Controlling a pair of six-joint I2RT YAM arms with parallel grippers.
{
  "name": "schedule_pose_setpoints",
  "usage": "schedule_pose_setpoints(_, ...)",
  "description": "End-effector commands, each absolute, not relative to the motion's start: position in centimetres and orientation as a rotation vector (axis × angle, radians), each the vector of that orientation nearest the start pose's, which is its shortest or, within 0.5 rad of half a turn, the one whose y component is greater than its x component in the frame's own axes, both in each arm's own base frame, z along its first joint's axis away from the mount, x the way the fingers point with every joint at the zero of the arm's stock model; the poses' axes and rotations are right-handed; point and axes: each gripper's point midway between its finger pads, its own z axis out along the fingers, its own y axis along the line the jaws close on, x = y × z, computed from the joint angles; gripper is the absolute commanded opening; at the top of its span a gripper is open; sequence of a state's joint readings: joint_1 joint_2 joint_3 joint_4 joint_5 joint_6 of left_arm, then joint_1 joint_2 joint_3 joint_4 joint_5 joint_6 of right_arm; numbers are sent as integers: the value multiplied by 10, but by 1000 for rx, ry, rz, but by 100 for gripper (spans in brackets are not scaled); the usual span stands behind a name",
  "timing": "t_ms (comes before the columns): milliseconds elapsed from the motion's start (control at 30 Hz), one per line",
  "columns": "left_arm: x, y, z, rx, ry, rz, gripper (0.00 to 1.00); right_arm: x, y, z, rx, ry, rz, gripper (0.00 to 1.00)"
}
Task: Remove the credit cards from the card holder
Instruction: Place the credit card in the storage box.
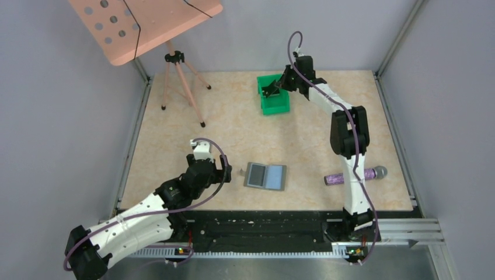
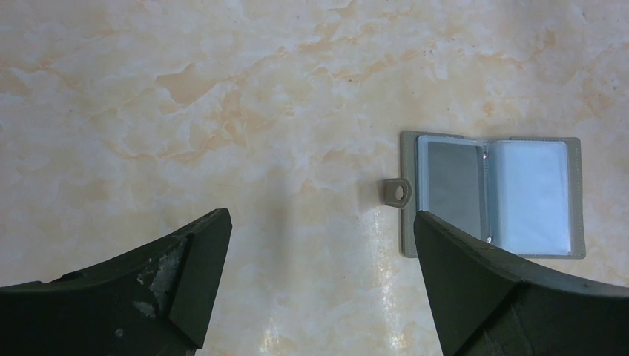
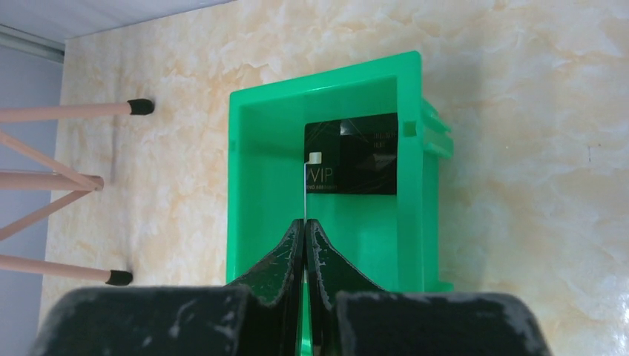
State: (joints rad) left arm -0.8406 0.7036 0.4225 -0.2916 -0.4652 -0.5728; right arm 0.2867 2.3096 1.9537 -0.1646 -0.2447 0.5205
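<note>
The grey card holder (image 1: 265, 175) lies open flat on the table, its light blue inner sleeves up; in the left wrist view the card holder (image 2: 493, 194) has a small tab on its left edge. My left gripper (image 1: 227, 172) (image 2: 320, 219) stands open just left of it, with nothing between the fingers. My right gripper (image 1: 273, 88) (image 3: 305, 222) is over the green bin (image 3: 252, 170), shut on a thin credit card (image 3: 305, 185) seen edge-on. A black VIP card (image 3: 356, 156) lies inside the bin.
A purple cylinder with a grey head (image 1: 356, 175) lies by the right arm's base. A pink tripod (image 1: 178, 76) carrying a perforated pink board (image 1: 143, 23) stands at the back left. Grey walls close in the table.
</note>
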Motion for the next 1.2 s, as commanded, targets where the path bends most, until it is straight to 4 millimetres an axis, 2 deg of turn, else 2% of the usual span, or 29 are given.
schedule_pose_setpoints(0, 220, -153, 130, -18, 2040, -390, 99, 613, 245, 143, 108, 2107, 765, 0)
schedule_pose_setpoints(267, 220, -153, 131, -18, 2038, -391, 99, 624, 250, 143, 122, 2084, 797, 0)
schedule_pose_setpoints(500, 220, -153, 132, -16, 2039, -385, 99, 628, 257, 126, 134, 2107, 831, 0)
schedule_pose_setpoints(833, 219, -154, 132, -15, 2051, -386, 99, 634, 254, 120, 153, 2097, 809, 0)
schedule_pose_setpoints(1000, 218, -153, 133, -15, 2054, -391, 99, 636, 253, 119, 155, 2094, 795, 6)
schedule_pose_setpoints(1167, 218, -153, 135, -25, 2046, -396, 99, 641, 251, 134, 154, 2070, 783, 25)
